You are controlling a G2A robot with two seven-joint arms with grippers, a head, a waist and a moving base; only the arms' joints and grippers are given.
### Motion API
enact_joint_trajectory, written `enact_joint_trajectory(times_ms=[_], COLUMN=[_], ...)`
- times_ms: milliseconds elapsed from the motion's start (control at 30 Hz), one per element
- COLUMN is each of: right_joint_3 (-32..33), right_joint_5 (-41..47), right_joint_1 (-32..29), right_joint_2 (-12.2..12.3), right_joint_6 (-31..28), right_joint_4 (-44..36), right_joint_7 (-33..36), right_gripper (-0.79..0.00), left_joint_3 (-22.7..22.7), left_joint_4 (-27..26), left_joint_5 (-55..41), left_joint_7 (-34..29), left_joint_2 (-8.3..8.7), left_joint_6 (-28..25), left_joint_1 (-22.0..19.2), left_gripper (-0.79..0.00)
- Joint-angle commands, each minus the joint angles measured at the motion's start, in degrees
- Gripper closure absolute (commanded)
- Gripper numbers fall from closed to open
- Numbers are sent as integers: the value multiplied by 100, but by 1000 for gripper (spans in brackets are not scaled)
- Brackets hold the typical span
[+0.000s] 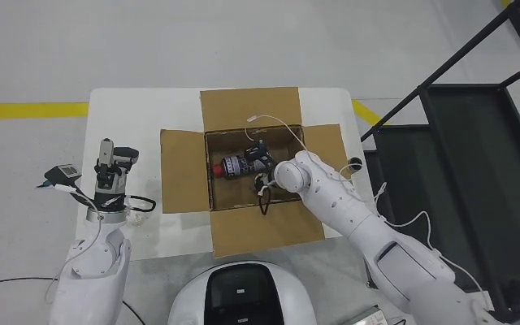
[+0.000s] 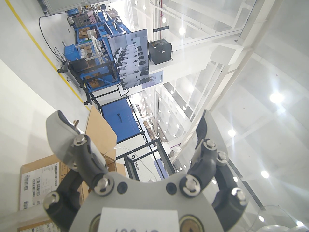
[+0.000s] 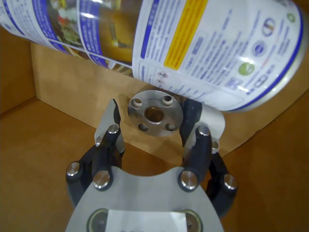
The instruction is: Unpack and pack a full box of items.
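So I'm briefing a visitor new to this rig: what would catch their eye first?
The open cardboard box on the table, with a printed spray can lying on its side inside. Then the right gripper down in the box, jaws open either side of a round metal flange next to the can. The left gripper is open and empty, off beside the box.

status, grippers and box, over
Left gripper open, raised beside the box. Right gripper open, astride metal flange inside it. Spray can lying close by the flange.
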Motion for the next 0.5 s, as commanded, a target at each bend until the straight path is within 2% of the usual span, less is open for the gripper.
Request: enact_joint_trajectory(times_ms=[0, 33, 133, 167, 200, 467], right_joint_3=[14, 21, 34, 37, 43, 99], right_joint_5=[-33, -58, -150, -170, -188, -360], right_joint_1=[-10, -20, -41, -50, -59, -72], right_joint_2=[-2, 0, 8, 9, 10, 13], right_joint_6=[13, 13, 5, 0, 5, 64], right_joint_4=[-22, -37, -80, -93, -98, -177], right_joint_7=[-21, -33, -3, 12, 20, 63], right_gripper=[-480, -379, -237, -142, 0, 0], left_joint_3=[0, 0, 0, 0, 0, 0], left_joint_4=[0, 0, 0, 0, 0, 0], left_joint_5=[0, 0, 0, 0, 0, 0], left_joint_7=[1, 1, 1, 1, 1, 1], left_joint_2=[0, 0, 0, 0, 0, 0], left_joint_6=[0, 0, 0, 0, 0, 0], left_joint_1=[0, 0, 0, 0, 0, 0], left_gripper=[-785, -785, -785, -785, -785, -785])
